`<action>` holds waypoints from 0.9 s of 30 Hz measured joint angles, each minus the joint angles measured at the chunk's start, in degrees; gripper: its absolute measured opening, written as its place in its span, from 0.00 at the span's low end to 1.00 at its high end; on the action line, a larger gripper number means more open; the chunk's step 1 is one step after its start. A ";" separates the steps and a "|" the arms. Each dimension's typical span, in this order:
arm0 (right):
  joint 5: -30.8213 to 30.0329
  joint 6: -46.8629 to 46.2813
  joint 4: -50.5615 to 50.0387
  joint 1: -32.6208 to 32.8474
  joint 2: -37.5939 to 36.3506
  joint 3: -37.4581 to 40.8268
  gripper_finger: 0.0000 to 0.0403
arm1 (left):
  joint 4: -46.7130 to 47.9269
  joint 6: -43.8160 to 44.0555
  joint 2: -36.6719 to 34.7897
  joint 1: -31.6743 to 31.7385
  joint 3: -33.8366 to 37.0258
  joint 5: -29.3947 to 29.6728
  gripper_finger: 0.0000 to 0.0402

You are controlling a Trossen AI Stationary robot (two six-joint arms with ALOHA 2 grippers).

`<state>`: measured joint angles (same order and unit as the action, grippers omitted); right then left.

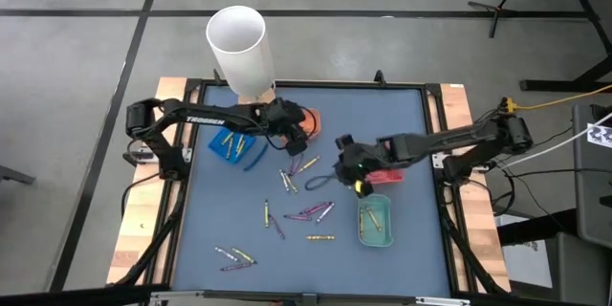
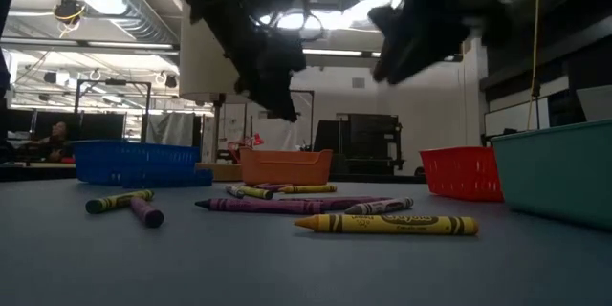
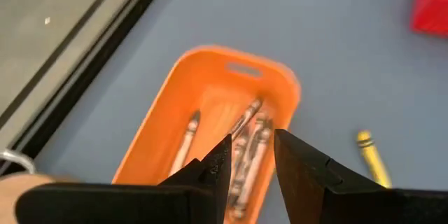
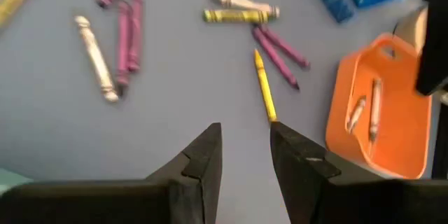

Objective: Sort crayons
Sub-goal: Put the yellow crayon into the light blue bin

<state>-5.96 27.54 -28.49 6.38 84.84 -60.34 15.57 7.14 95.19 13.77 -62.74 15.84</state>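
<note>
1. Tool on your left arm, the left tool (image 3: pixel 250 162), hangs directly over the orange tray (image 3: pixel 168 105) in the upper middle of the high view; its fingers stand slightly apart with nothing between them, so read this as a drop position (the pale crayons (image 3: pixel 246 140) in that tray lie below the gap).
2. Your right tool (image 4: pixel 245 155) hovers right of centre in the high view, fingers parted and empty, aimed down at a yellow crayon (image 4: pixel 264 87) lying loose on the surface (image 1: pixel 382 115).
3. Most crayons remain scattered across the middle and lower part of the blue surface; a few sit in the blue tray (image 1: pixel 229 145) and the green tray (image 1: pixel 376 222).
4. Both arms reach inward from the side edges, wrists tipped down, well apart from each other.
</note>
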 joint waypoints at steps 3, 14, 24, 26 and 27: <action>2.73 0.38 1.86 -2.84 2.18 0.02 0.30 | 3.44 0.15 -2.82 -2.06 0.02 -0.32 0.23; 7.07 4.56 13.03 -7.98 10.52 0.00 0.30 | 12.92 11.05 -9.04 -13.60 -0.09 -0.88 0.23; 6.00 8.17 18.06 -8.34 16.90 0.04 0.30 | 19.81 21.43 -9.85 -25.73 -0.07 -2.04 0.23; 6.00 8.73 19.03 -8.44 17.88 0.04 0.30 | 20.14 23.03 -9.85 -27.99 -0.07 -2.04 0.23; 6.01 8.77 19.38 -8.67 18.33 0.04 0.30 | 20.00 23.98 -9.85 -29.21 -0.07 -2.04 0.23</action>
<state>0.04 36.32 -9.12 -2.28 103.17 -60.29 35.57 31.11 85.34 -15.44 -62.81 13.80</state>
